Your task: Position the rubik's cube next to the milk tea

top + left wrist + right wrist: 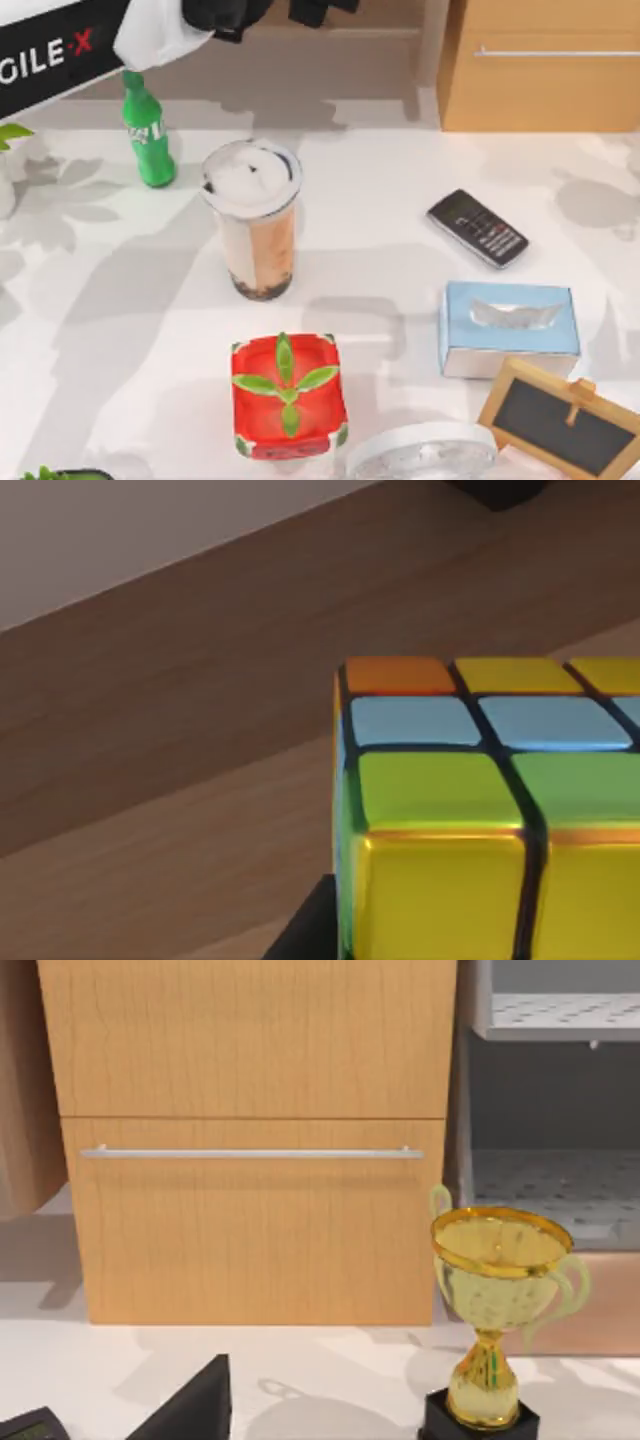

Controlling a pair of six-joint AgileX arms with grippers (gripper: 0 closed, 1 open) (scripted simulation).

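**Cube is riding close to the left wrist, not yet beside the cup**

The rubik's cube is sitting very close under the left wrist camera, its orange, yellow, blue and green squares crowding that view, with brown wood behind it rather than the white table. Judging from this, the left arm is carrying it above and behind the table's far edge, where dark arm parts are showing at the top of the overhead view. How wide the left pincer is standing cannot be told, though the cube seems to be in its hold. The right arm is idling off toward the cabinet side; its wrist camera is facing a wooden drawer front and a gold trophy, and the state of its pincer cannot be told either.

The milk tea is standing upright left of the table's middle, with the green bottle just behind it to the left and the red box in front of it. The table right around the cup is lying bare, so the placing is still to come: the cube is yet to be brought down and released next to the cup.

As for containers, the lidded cup is holding a peach drink with dark pearls settling at the bottom, and the blue tissue box on the right is showing a tissue at its slot.
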